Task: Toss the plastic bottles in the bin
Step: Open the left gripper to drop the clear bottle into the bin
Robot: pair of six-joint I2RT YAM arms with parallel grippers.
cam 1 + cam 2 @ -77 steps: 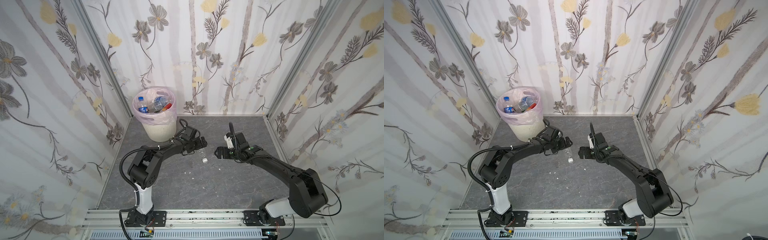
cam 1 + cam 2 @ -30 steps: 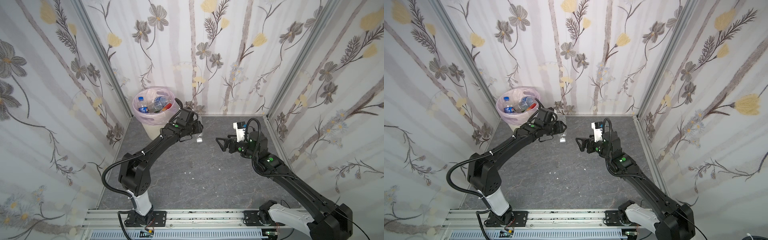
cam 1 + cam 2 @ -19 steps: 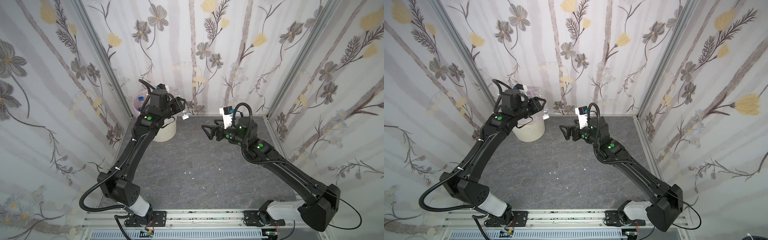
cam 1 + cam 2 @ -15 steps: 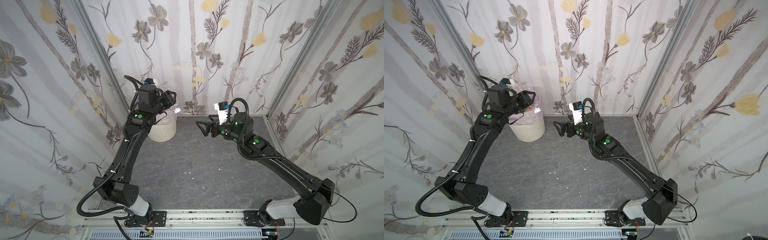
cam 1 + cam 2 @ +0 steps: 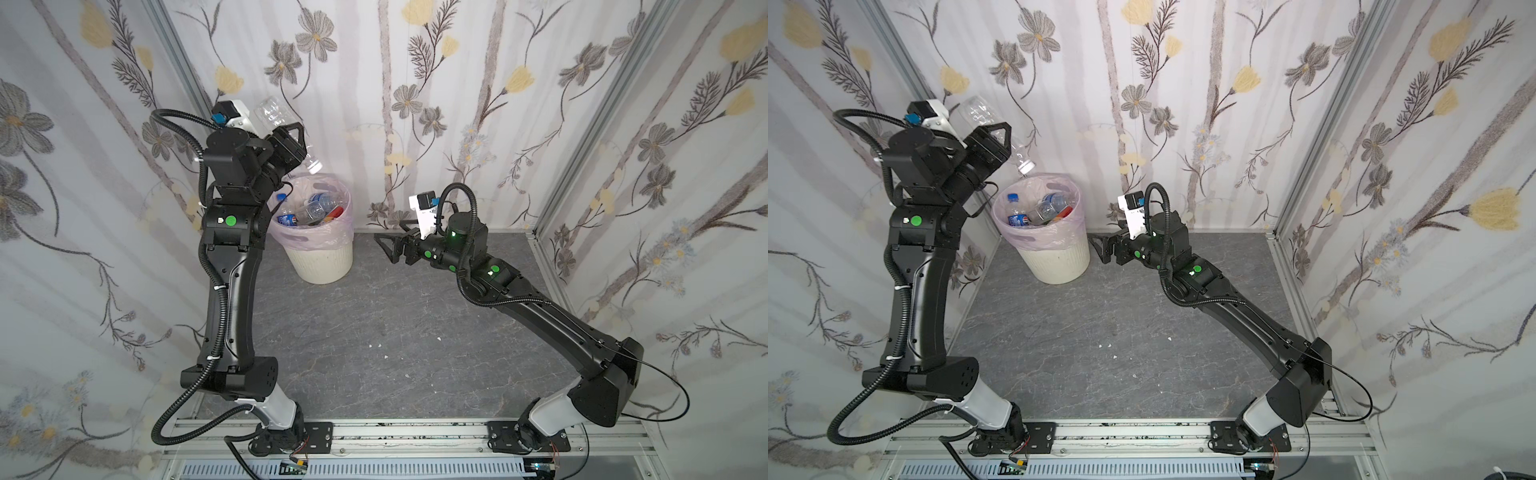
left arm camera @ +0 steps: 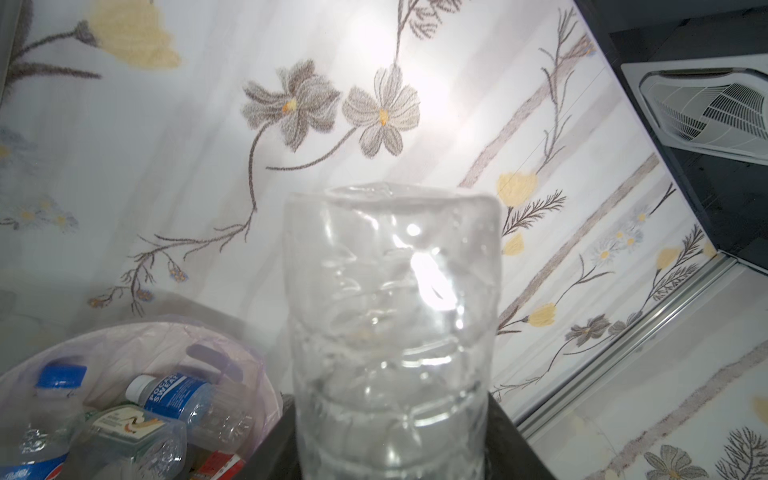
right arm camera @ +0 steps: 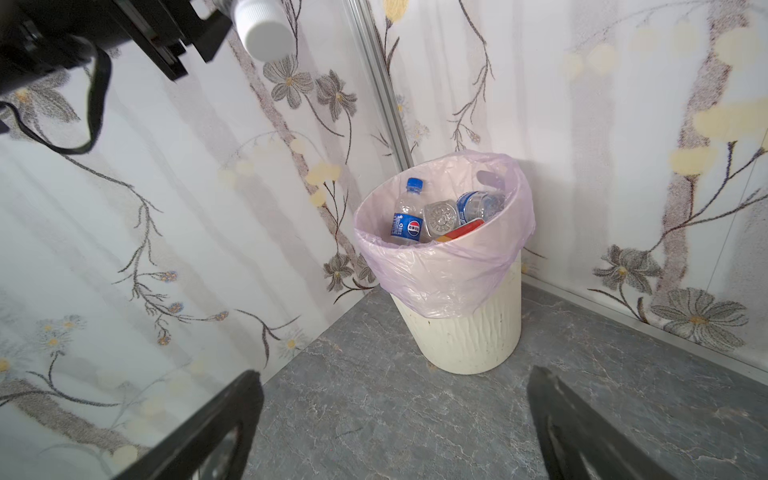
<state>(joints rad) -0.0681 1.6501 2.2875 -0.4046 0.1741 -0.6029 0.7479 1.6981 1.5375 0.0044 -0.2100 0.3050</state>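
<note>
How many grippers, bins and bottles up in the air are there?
Grippers: 2 (left gripper, right gripper)
Bin: 1
Bottle in the air: 1
Total: 4

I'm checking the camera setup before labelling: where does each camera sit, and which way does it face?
Top views: high over the front rail, looking down at the bin and both arms.
Left wrist: on the left arm, facing the wall past the clear bottle in the left gripper; jaw edges show.
Right wrist: low, facing the bin's corner; the open right gripper shows both fingers.
Shared: every view shows the bottles in the bin; the right wrist catches the clear bottle's white cap.
</note>
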